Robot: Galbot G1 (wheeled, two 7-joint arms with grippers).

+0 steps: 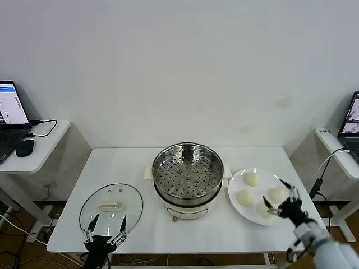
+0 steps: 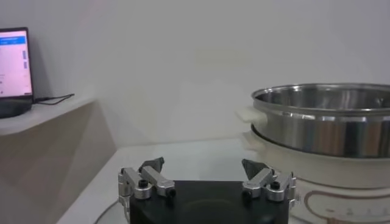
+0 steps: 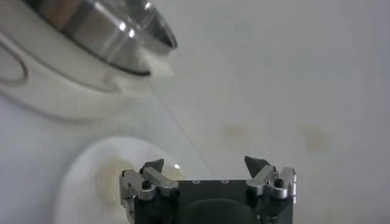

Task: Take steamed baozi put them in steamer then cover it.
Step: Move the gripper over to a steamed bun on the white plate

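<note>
The steamer (image 1: 188, 179), a shiny steel pot on a white base, stands mid-table with its perforated tray bare; its wall also shows in the left wrist view (image 2: 323, 122) and its wall and base in the right wrist view (image 3: 97, 36). Several steamed baozi (image 1: 252, 179) lie on a white plate (image 1: 247, 214) to its right. My right gripper (image 1: 275, 193) (image 3: 204, 161) hovers open over the plate's near right side, holding nothing. The cover (image 1: 111, 206), a glass lid with a cream handle, lies flat at the front left. My left gripper (image 1: 109, 221) (image 2: 204, 163) is open above its near rim.
The white table (image 1: 129, 168) ends just behind both grippers. A side desk at the left carries a laptop (image 1: 11, 112) and a mouse (image 1: 24, 147). Another desk with a laptop (image 1: 350, 120) and hanging cables stands at the right.
</note>
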